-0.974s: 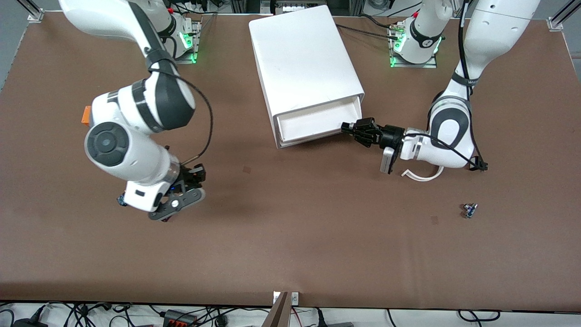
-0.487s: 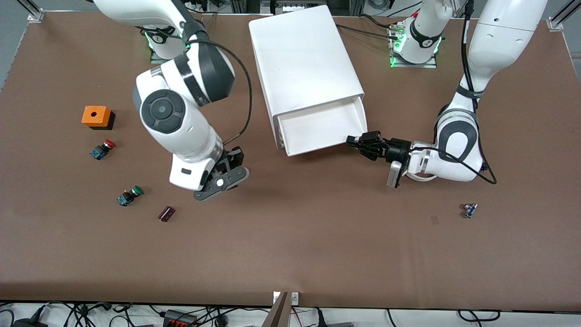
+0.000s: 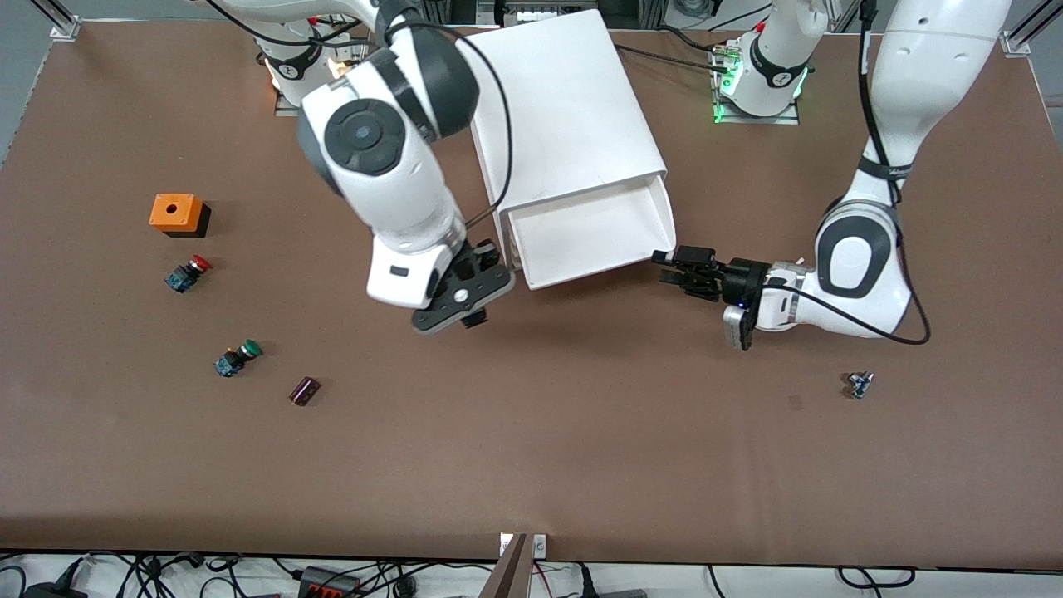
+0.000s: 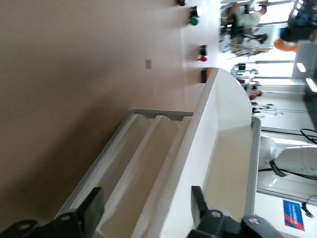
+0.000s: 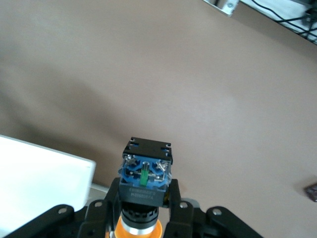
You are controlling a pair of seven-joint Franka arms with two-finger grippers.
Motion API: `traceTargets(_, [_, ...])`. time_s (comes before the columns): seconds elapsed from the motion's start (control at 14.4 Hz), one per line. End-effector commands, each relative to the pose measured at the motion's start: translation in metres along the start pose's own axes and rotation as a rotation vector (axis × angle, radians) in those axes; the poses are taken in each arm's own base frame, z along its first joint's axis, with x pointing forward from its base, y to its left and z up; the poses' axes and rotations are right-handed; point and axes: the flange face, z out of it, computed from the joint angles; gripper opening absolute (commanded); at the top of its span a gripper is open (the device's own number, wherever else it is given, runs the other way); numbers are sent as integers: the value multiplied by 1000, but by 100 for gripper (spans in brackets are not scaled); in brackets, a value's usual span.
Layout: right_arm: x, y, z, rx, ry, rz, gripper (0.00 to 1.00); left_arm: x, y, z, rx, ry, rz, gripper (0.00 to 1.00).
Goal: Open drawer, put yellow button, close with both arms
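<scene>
Now the yellow button (image 5: 143,186) sits clamped between the right gripper's (image 5: 141,210) jaws.

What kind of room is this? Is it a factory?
More likely a robot lab. Two arms are bolted to a brown table, cables trail along its edge, and the right gripper carries a yellow button toward an open drawer.

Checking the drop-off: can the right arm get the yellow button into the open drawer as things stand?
Probably yes. The right claw, shut on the yellow button, hangs beside the drawer's front corner. The drawer is pulled out, its top uncovered; the left claw is at the other corner.
</scene>
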Motion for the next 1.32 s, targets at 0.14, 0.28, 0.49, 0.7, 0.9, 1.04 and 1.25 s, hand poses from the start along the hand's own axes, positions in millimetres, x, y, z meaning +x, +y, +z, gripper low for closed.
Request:
traceTargets(0.14, [-6,-79,1,6,36,84,0,-3,84,-65,332,-106,-239,100])
traceTargets(0.28, [-9,-95,2,14,34,123,0,-8,102,-87,490,-144,-338,100])
traceTargets(0.49, [-15,-125,13,22,28,155,0,-15,117,-109,712,-175,-400,100])
traceTargets(0.7, [-18,-144,33,28,19,202,0,-19,133,-135,854,-132,-411,100])
traceTargets(0.9, [-19,-147,40,32,3,207,0,-21,150,-165,910,-100,-407,100])
traceTargets(1.04, [-24,-163,51,31,-12,188,0,-11,162,-175,918,-42,-378,100])
traceTargets(1.25, [-27,-168,60,30,-35,184,0,-15,154,-195,898,-11,-407,100])
